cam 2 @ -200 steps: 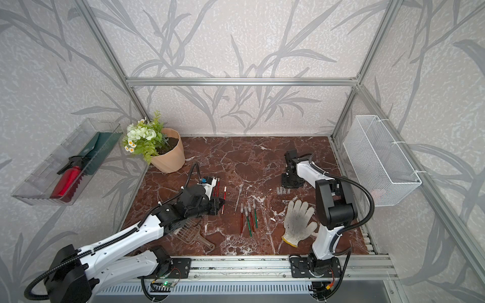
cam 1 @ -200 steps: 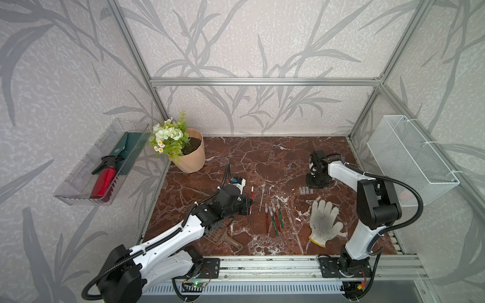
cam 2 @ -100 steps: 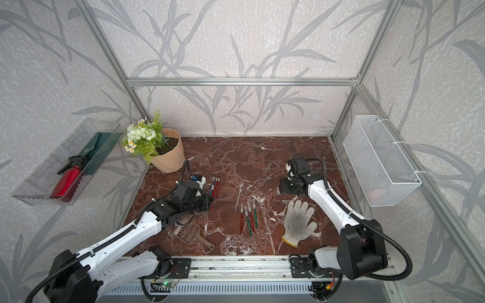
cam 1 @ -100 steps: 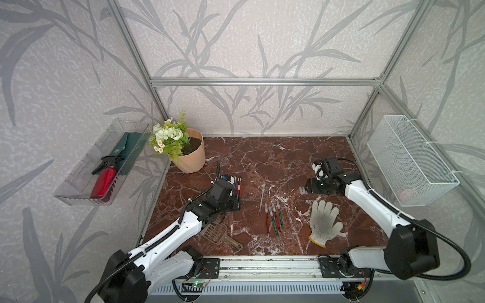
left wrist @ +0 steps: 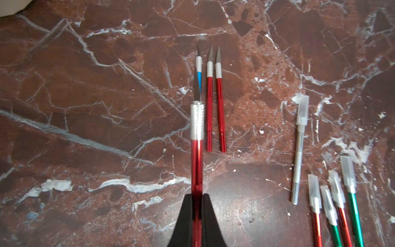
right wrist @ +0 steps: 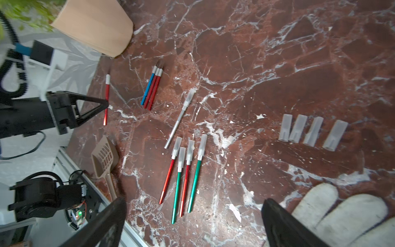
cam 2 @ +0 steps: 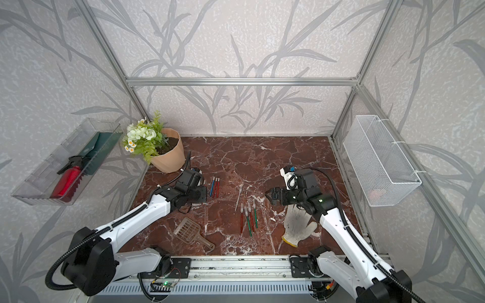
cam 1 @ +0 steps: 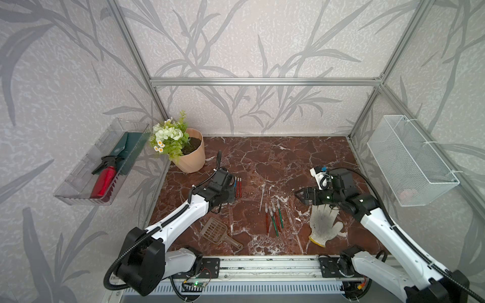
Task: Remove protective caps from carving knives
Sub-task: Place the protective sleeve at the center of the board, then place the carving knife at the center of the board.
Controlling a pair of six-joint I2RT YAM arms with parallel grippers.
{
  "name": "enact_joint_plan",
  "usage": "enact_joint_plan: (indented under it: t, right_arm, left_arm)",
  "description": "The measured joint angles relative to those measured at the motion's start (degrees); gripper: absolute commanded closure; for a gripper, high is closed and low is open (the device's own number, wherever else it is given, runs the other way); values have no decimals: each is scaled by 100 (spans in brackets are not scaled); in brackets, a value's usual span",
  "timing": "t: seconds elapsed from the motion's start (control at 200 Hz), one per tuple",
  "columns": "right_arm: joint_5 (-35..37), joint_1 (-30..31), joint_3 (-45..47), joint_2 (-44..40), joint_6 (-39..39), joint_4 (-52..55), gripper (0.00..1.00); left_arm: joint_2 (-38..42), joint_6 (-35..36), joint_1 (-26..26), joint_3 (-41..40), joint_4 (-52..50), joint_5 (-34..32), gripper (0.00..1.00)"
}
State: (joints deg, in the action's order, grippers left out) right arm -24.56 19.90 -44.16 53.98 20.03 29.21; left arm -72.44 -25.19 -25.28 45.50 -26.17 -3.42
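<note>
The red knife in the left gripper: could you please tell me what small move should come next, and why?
Probably lower the left gripper and set its red knife down beside the three bare knives. Its blade is already bare, and four loose caps lie apart, so it looks finished.

L claw (left wrist: pixel 197 197) pinched tight, pointing fwd; R claw (right wrist: pixel 193 202) jaws spread wide, pointing toward L side.

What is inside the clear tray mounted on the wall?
A red spray bottle with a black trigger lies in the clear tray, beside a dark green tool. The bottle covers part of the tool, so its exact type is unclear.
</note>
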Motion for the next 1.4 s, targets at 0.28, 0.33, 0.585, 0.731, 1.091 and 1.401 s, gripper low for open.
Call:
enact_joint_plan:
  t: [0.28,0.33,0.585,0.731,1.091,1.401]
  right_arm:
    - [-535,4,317,-170,229,-549,1]
    - [-555,4,310,-170,186,-544,1]
    - [-706,4,310,-173,85,-616,1]
    - [-702,4,310,-173,0,-616,1]
    - [-767,4,310,-426,-42,-616,1]
    - [-748,4,310,-570,-57,-608,1]
  left_arm:
    - [-778,302,238,634,42,-31,95]
    - [-973,361,291,721,98,7,95]
    - [-2039,675,457,1300,107,157,96]
    - [-2299,798,474,1451,131,177,96]
    - [-2647,892,511,1545,96,160,96]
    - [-2986,898,520,1794,42,162,97]
